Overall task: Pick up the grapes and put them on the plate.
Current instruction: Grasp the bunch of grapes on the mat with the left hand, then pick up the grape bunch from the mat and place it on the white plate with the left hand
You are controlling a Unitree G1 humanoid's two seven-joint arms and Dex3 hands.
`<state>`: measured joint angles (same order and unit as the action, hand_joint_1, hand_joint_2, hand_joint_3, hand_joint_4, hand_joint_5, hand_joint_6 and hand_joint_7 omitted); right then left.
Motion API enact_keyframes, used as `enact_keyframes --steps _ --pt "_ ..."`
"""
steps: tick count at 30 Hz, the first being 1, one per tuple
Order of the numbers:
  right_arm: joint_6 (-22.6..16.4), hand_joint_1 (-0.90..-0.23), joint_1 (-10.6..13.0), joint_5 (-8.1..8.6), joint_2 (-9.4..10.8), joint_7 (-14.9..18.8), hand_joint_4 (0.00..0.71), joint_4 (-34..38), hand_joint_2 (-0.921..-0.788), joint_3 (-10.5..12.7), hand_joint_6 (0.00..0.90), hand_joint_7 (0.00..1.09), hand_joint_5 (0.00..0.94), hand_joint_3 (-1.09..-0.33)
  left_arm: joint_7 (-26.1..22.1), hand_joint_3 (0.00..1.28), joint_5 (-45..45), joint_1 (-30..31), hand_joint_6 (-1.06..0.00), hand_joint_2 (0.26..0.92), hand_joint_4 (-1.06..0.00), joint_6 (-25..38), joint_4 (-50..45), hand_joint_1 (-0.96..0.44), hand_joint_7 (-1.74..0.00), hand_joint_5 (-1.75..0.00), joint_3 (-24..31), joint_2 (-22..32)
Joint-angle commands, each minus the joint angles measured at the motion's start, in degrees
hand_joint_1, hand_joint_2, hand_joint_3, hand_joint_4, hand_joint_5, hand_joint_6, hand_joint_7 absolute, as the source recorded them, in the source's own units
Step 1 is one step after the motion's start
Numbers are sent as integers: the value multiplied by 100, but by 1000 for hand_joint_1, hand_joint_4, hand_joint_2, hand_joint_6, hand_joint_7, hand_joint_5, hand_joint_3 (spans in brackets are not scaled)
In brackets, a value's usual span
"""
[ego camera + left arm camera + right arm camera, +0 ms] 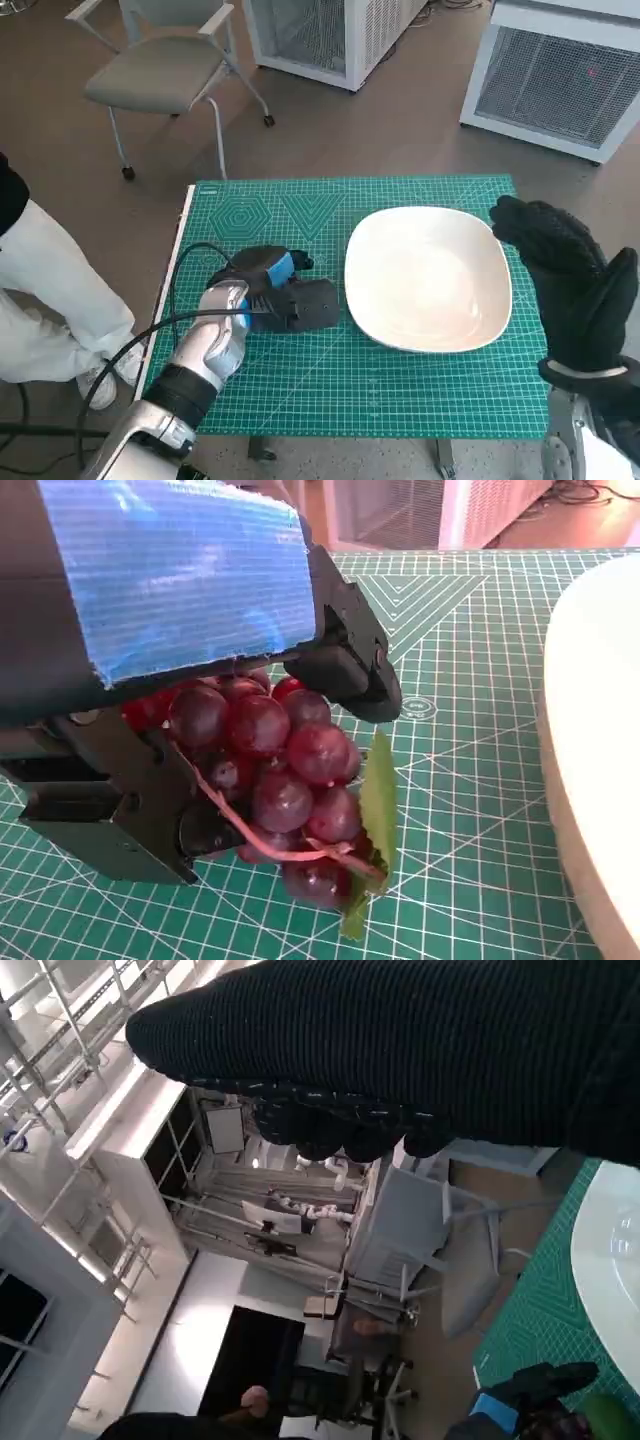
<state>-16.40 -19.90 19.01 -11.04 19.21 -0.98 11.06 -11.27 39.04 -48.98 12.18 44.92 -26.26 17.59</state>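
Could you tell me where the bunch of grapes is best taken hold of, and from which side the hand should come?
Around the thick upper part of the grapes, from the side, as the left hand is placed now, its fingers curling over the bunch. The cluster lies on the green mat, widest near the stem and tapering towards the leaf, so the wide part probably gives the surest hold.

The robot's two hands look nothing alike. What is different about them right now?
The left hand is bare black with blue tape over its back; the right hand wears a black knitted glove. The left hand lies low on the green mat, wrapped around the red grapes; the right hand holds nothing. The left is left of the white plate, the right at its right edge. Both are dark and on pale forearms.
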Motion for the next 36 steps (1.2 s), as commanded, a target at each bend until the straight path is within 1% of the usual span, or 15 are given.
enact_keyframes --steps 1,5,11,18,19,23,25,27,31,34,36 --pt "77 -510 49 30 -23 30 357 57 -921 2 213 869 418 -577 -75 647 -56 -120 -656 678 -540 -23 -10 382 -167 -1494 36 59" --pt "74 -510 52 30 -25 33 357 52 -921 1 214 868 419 -576 -103 642 -61 -141 -650 682 -537 -8 -22 381 -168 -1496 36 68" --pt "66 -510 57 18 -24 27 362 39 -921 -1 214 867 422 -576 -157 638 -66 -180 -668 682 -542 48 -75 382 -185 -1489 33 83" --pt "61 -510 54 10 -34 20 370 30 -921 8 214 867 427 -576 -236 621 -75 -182 -722 684 -557 118 -285 383 -249 -1470 66 126" --pt "58 -510 53 8 -34 19 370 31 -921 9 215 867 427 -576 -253 610 -74 -182 -720 688 -559 130 -333 364 -316 -1461 72 137" --pt "47 -510 45 3 -34 16 373 40 -921 13 215 867 429 -576 -347 470 -66 -153 -615 747 -566 191 -621 105 -1021 -1360 99 206" --pt "44 -510 42 1 -31 14 374 42 -921 12 215 867 429 -576 -397 446 -64 -130 -601 752 -575 228 -773 52 -1155 -1333 112 242" --pt "35 -510 38 -2 -26 13 374 49 -921 11 215 867 430 -576 -463 449 -60 -99 -612 747 -573 272 -993 28 -1164 -1363 131 291" --pt "13 -510 28 -3 -16 16 375 71 -921 11 214 866 430 -576 -621 559 -60 -39 -674 681 -548 359 -1515 12 -1045 -1531 188 414" --pt "9 -510 27 0 -6 13 375 71 -921 9 214 865 430 -576 -719 596 -58 -6 -693 656 -555 410 -1833 8 -1013 -1560 240 493" --pt "8 -511 28 1 -1 11 375 69 -921 7 214 865 430 -576 -768 586 -62 13 -700 656 -573 434 -2017 7 -996 -1546 279 538"
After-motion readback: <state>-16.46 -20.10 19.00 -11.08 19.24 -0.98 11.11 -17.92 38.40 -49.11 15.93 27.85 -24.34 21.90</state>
